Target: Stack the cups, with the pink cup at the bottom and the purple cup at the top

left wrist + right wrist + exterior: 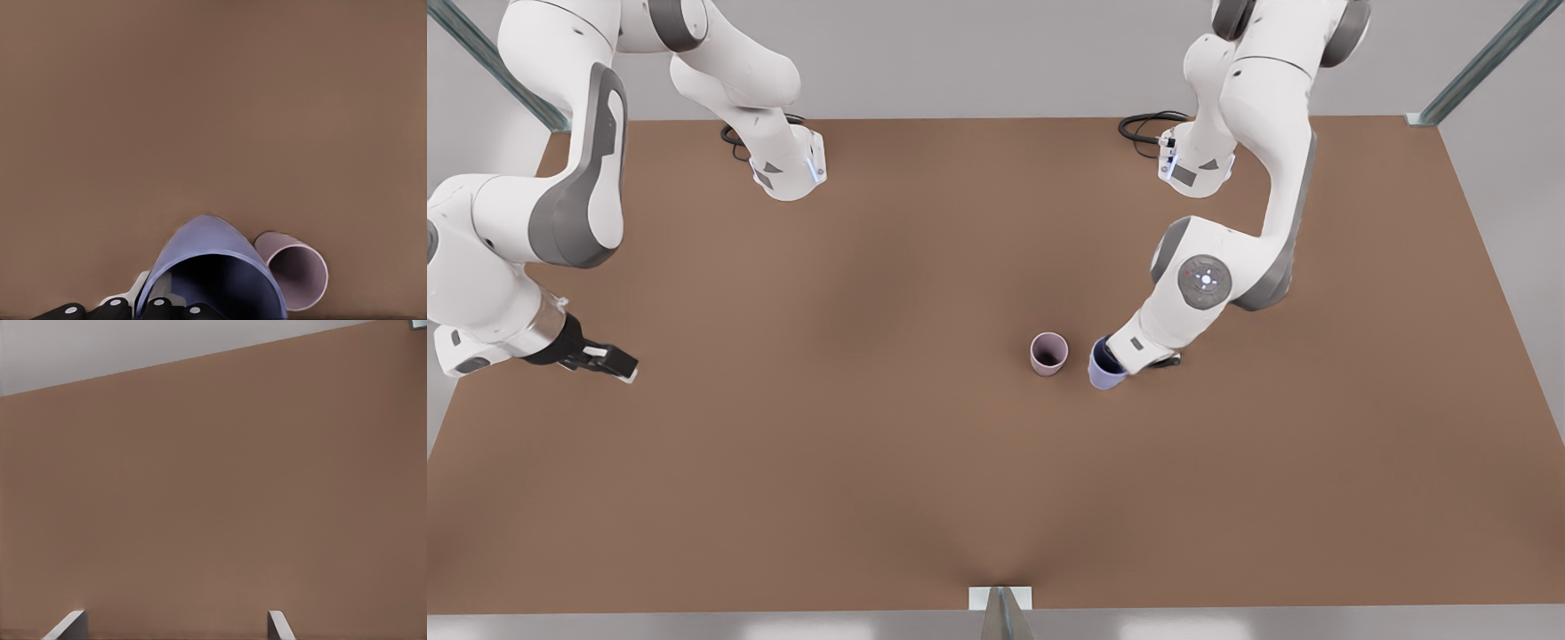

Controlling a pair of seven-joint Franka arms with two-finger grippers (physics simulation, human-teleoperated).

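The pink cup (1048,353) stood upright on the brown worktop (871,462), a bit to the front view's right of the middle. Its mouth faced up and its dark inside looked empty. The purple cup (1105,366) was just beside it, on the front view's right, and the two cups were close but not touching. The purple cup leaned over, so it looked held up off the worktop or tipped. The left gripper (1116,360) was at that cup, with its jaws clamped on the rim, it seemed, one finger going inside the mouth. In the left wrist view the purple cup (210,270) was very near, and its inside looked dark and empty too, with the pink cup (297,270) lying just past it. The right gripper (609,363) waited far off by the worktop's edge on the front view's left, well apart from both cups. Its jaws stood apart and held nothing, and two pale fingertips (279,625) showed over bare worktop in the right wrist view. Both cups looked small, light and stiff, with smooth sides that could slip. A hold on the rim looked like a good one, because the cup's bottom stays free to go into the other cup. The pink cup was light, so a bump could knock it over. The purple cup would need to be straight before going in.
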